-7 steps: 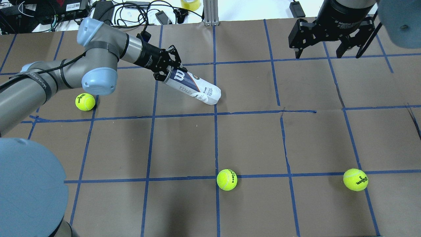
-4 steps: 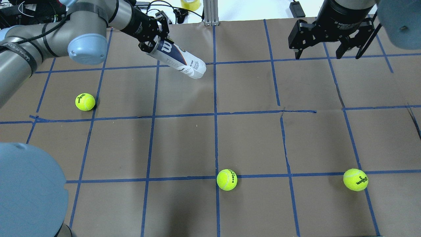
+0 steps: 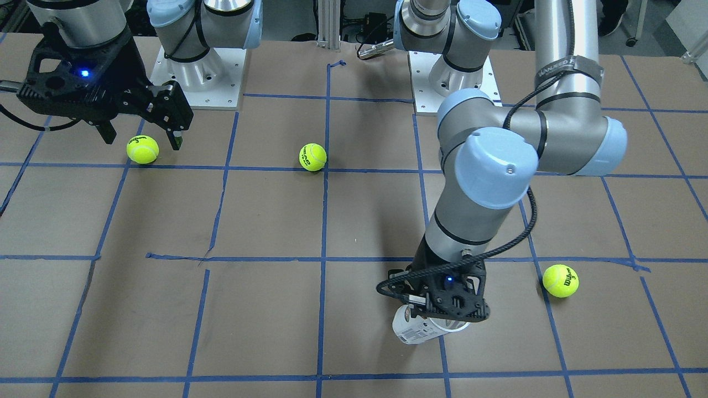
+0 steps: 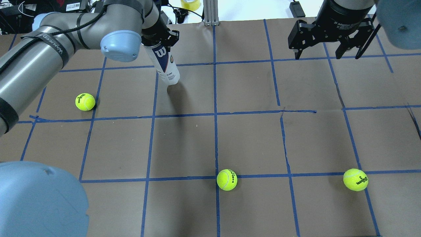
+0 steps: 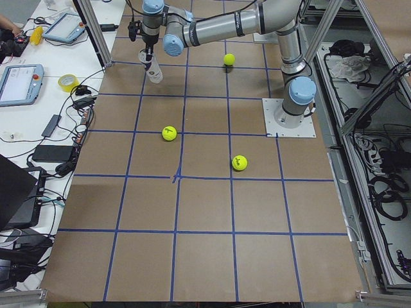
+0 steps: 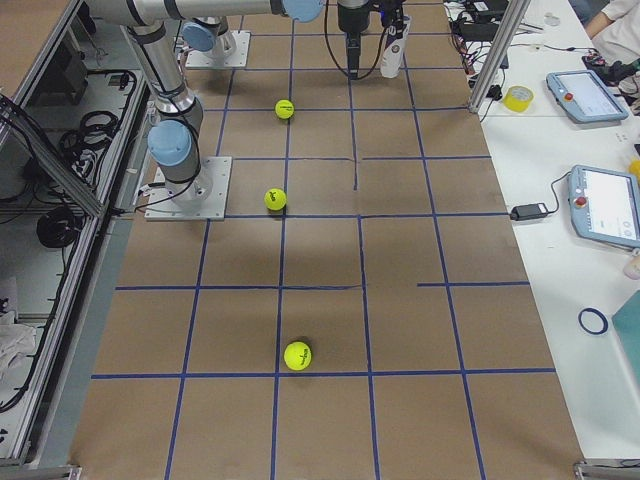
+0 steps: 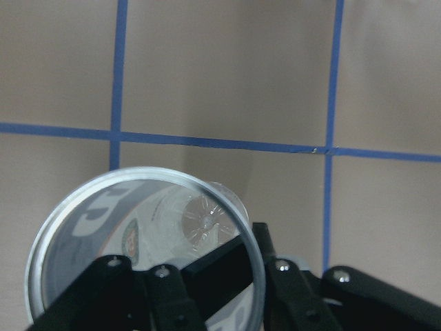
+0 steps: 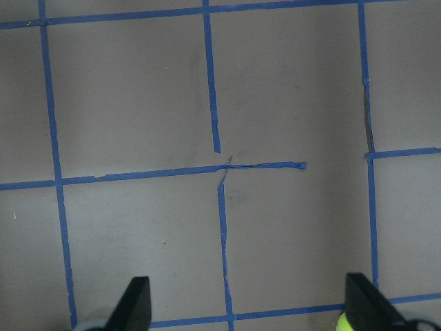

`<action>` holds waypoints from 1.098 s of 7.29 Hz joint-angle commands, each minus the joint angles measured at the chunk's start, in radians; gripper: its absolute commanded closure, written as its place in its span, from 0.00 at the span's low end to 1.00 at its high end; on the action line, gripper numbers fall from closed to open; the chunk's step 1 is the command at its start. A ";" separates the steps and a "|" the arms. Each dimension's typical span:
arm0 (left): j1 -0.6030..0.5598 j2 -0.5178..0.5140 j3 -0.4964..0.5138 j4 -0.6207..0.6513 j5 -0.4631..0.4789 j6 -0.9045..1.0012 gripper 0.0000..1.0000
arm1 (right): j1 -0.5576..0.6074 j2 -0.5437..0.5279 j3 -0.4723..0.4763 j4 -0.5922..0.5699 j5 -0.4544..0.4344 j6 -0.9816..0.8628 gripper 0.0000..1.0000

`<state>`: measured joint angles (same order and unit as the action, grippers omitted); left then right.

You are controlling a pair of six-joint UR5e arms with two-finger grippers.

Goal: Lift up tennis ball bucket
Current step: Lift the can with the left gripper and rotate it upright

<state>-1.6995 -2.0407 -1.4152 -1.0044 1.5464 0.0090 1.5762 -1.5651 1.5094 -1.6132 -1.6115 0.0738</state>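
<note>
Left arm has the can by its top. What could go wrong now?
1. The left gripper pinches only the rim of the tennis ball bucket, whose long body hangs below; it may slip or swing out.
2. It hangs near the table's far edge, by the metal post; a swing could hit that.

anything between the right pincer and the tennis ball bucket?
No. In the overhead view the stretch from the right pincer to the tennis ball bucket, held by the left pincer, is bare brown paper with tape lines.
</note>
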 commanded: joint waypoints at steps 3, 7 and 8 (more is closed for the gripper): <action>-0.055 0.008 -0.028 -0.036 0.044 0.043 0.88 | -0.001 0.000 0.000 -0.004 0.001 0.001 0.00; -0.063 0.022 -0.022 -0.045 0.043 0.040 0.00 | 0.001 0.000 0.000 -0.004 -0.001 0.000 0.00; -0.068 0.057 -0.010 -0.103 0.043 0.034 0.00 | 0.001 0.000 0.002 -0.004 0.001 0.000 0.00</action>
<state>-1.7626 -2.0130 -1.4360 -1.0615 1.5897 0.0486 1.5769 -1.5647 1.5099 -1.6172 -1.6113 0.0739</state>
